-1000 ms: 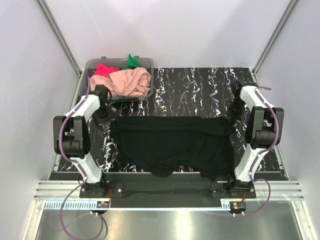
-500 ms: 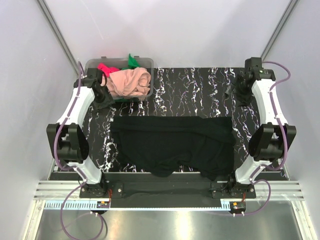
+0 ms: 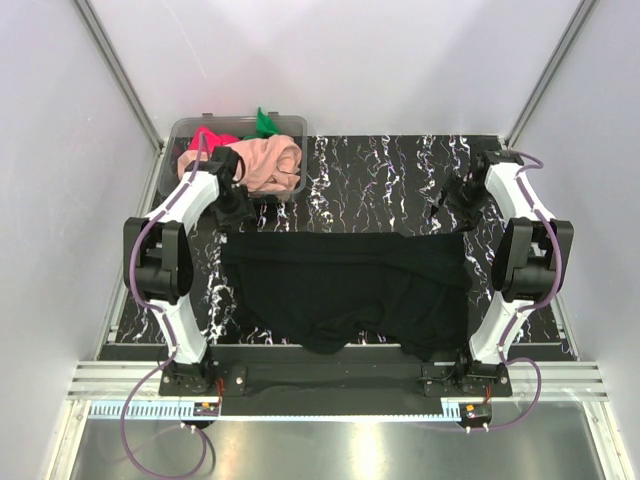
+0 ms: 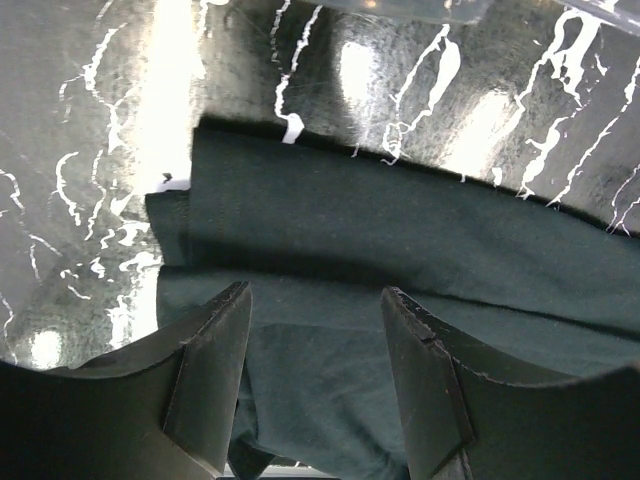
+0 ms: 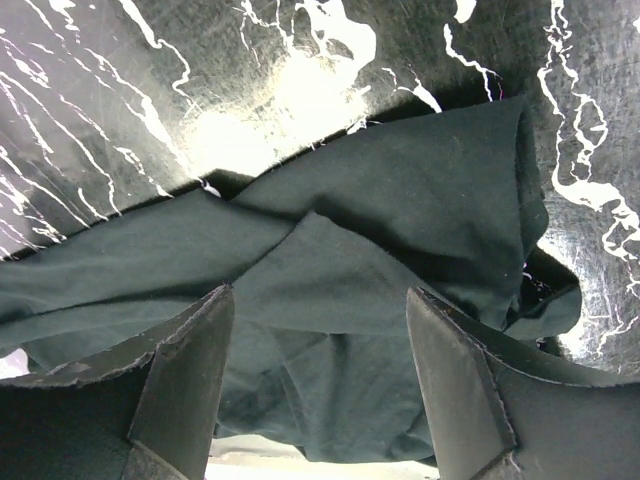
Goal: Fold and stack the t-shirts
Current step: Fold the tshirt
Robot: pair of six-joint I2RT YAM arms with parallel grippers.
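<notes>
A: State of the left gripper [image 4: 315, 295]?
B: Jaws parted, nothing between them. Both fingers [image 4: 210, 370] frame the bottom of the view, over the black t-shirt [image 4: 400, 230].
A: Cloth condition?
B: Spread on the marbled table [image 4: 90, 150], one layer doubled over another. Stitched hem at its left end; far edge straight, slanting down to the right.
A: Beyond it?
B: Bright glare on the table. A clear plastic rim [image 4: 420, 6] shows at the top edge.
</notes>
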